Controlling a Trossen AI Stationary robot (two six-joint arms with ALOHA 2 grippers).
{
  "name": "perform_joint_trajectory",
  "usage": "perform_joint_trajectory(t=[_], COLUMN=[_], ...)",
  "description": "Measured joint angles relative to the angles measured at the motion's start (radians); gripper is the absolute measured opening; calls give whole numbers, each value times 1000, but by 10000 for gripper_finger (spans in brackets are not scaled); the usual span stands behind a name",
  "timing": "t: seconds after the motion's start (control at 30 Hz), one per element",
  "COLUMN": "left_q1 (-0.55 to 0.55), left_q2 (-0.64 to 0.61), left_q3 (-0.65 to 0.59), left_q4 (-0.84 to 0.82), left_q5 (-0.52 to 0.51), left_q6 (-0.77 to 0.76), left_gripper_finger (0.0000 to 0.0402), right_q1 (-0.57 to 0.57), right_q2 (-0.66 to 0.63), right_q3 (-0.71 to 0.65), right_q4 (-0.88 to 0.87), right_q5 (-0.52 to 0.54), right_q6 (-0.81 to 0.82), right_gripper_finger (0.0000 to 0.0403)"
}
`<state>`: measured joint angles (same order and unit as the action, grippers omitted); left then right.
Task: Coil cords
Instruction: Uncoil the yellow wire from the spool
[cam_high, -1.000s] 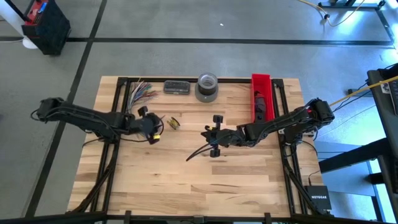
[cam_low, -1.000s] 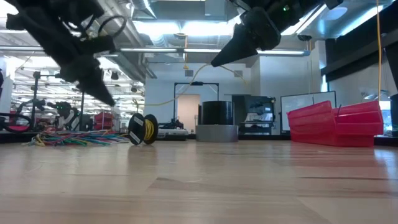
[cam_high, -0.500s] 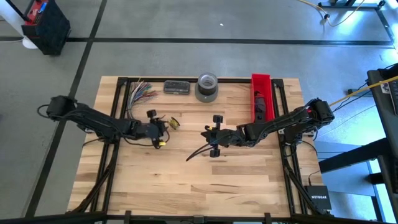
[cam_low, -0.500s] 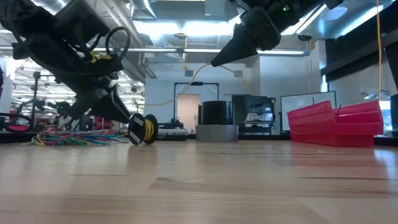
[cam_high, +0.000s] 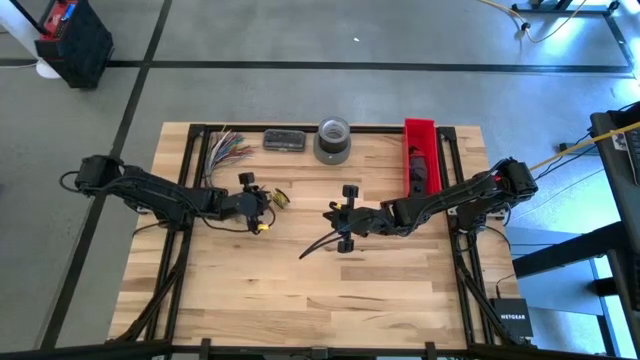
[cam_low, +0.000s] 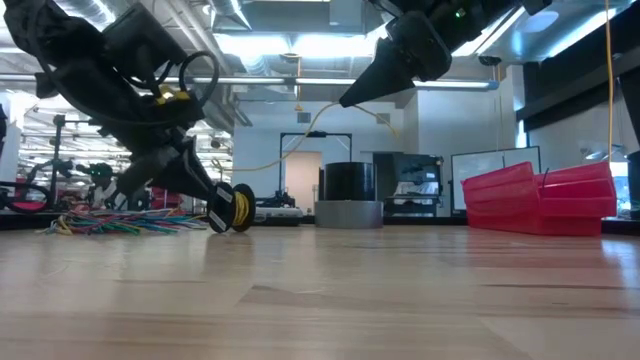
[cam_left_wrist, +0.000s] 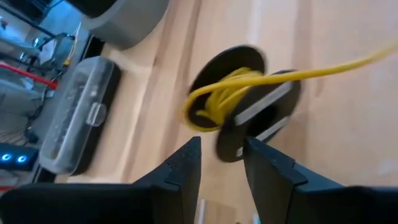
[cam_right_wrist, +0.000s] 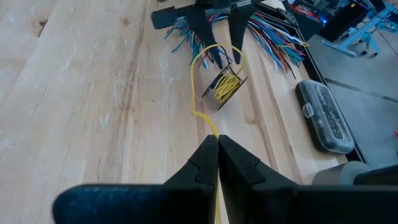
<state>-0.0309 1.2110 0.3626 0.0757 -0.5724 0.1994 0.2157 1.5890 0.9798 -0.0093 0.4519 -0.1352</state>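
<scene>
The high view looks straight down on the whole table (cam_high: 300, 270), the low view sits at tabletop height facing the room behind, and each wrist view looks close along its arm's fingers, all four sharing the small spool (cam_high: 281, 198) of yellow wire.

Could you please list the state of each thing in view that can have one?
Spool: tilted on edge, yellow wire partly unwound.
Yellow wire: loose, running from spool to right gripper.
Left gripper: open, just short of the spool.
Right gripper: shut on yellow wire.
Cords: loose, uncoiled.
Red bin: upright.
</scene>
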Motion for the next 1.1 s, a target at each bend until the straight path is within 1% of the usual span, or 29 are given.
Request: perform_joint_trajectory(t=[0.1,0.27,0.33,0.43,0.5,0.57,0.7,0.83,0.9,1.0,1.1], left_q1=[18,40,48,56,60,63,62,44,31,4,-29], left_q2=[0,0,0,0,0,0,-1,-31,-60,-114,-165], left_q3=[0,0,0,0,0,0,0,0,2,28,58], left_q4=[14,47,46,45,46,47,59,131,154,151,149], left_q5=[16,164,192,195,196,195,164,128,122,121,121], left_q6=[21,42,42,42,41,32,-33,-82,-78,-60,-25], left_gripper_finger=[114,109,95,58,23,8,4,4,2,2,2], right_q1=[0,0,0,0,0,0,1,1,0,0,0], right_q2=[0,0,0,0,0,0,0,0,0,0,1], right_q3=[0,0,0,0,0,0,0,1,1,1,1], right_q4=[0,0,0,0,0,0,15,26,17,-14,-5], right_q5=[0,0,0,0,0,0,0,0,0,0,0], right_q6=[0,0,0,0,0,0,-2,-5,8,103,154], right_gripper_finger=[14,14,14,14,14,14,14,14,14,14,15])
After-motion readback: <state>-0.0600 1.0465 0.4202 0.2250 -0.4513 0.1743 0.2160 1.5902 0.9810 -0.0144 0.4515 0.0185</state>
